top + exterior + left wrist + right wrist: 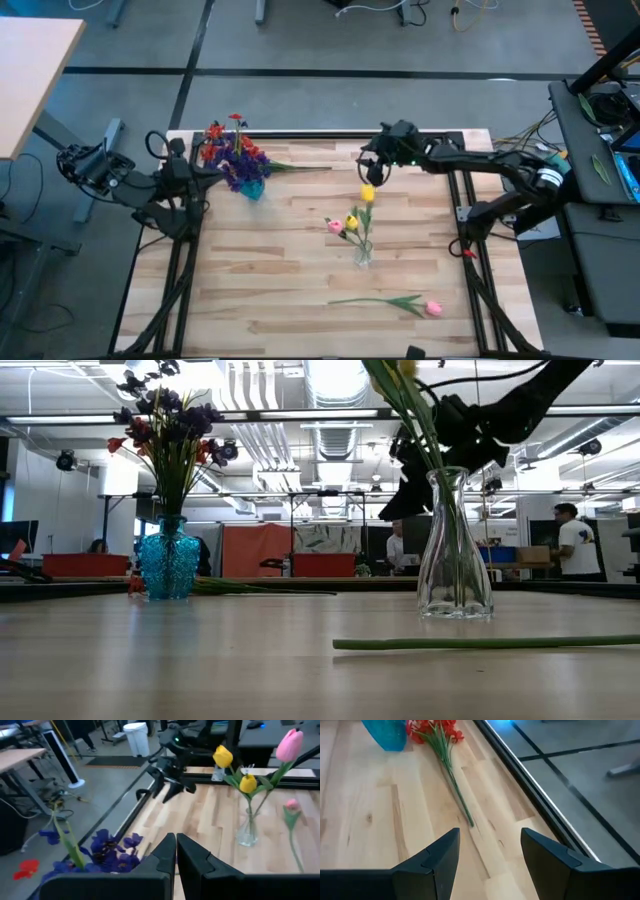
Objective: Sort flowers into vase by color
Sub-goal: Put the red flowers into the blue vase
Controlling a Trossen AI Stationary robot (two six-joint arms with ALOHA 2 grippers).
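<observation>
A blue vase (pixel 251 187) at the far left holds purple and red flowers (pixel 232 150). A red flower (pixel 436 731) lies flat on the table by the far edge, its stem (pixel 300 167) pointing right. A clear vase (pixel 362 254) in the middle holds yellow buds (pixel 367 193) and a pink bud (pixel 334 227). Another pink flower (pixel 432 308) lies flat near the front right. My right gripper (pixel 370 168) is open and empty above the table, just right of the lying red flower's stem end (pixel 471 823). My left gripper (pixel 176 851) is shut and empty, just left of the blue vase.
A black rail (pixel 330 133) runs along the table's far edge, close to the right gripper. In the low view the lying pink flower's stem (pixel 490 643) crosses in front of the clear vase (pixel 455 550). Bare wood lies at the table's near left (pixel 260 300).
</observation>
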